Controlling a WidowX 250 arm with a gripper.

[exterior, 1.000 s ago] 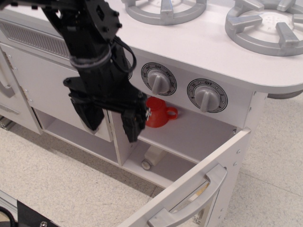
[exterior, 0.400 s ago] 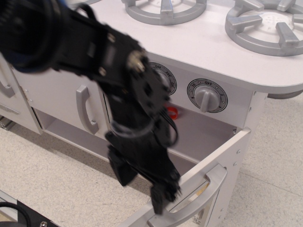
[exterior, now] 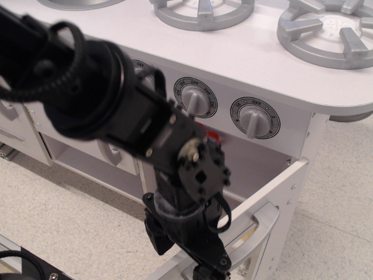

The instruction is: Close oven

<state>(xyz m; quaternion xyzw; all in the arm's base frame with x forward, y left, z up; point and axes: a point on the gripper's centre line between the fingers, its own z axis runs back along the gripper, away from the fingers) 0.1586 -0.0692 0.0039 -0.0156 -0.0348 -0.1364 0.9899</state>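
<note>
The white oven (exterior: 256, 160) stands open, its door (exterior: 274, 186) swung out sideways toward the lower left. The grey bar handle (exterior: 260, 228) shows on the door's outer face. My black gripper (exterior: 183, 256) hangs low in front of the door's near edge, just left of the handle. Its fingers (exterior: 155, 234) are spread apart and hold nothing, and the right fingertip reaches the bottom frame edge. The arm hides most of the oven cavity. A sliver of a red mug (exterior: 213, 137) shows inside.
Two grey knobs (exterior: 195, 99) (exterior: 254, 118) sit above the oven, and grey burners (exterior: 326, 32) are on the stovetop. A smaller cabinet door handle (exterior: 111, 154) peeks out at left behind the arm. Speckled floor (exterior: 70, 216) lies below.
The arm has swung down and right from in front of the cabinet to the open oven door's near edge by the handle. It now covers the red mug. The door has not moved.
</note>
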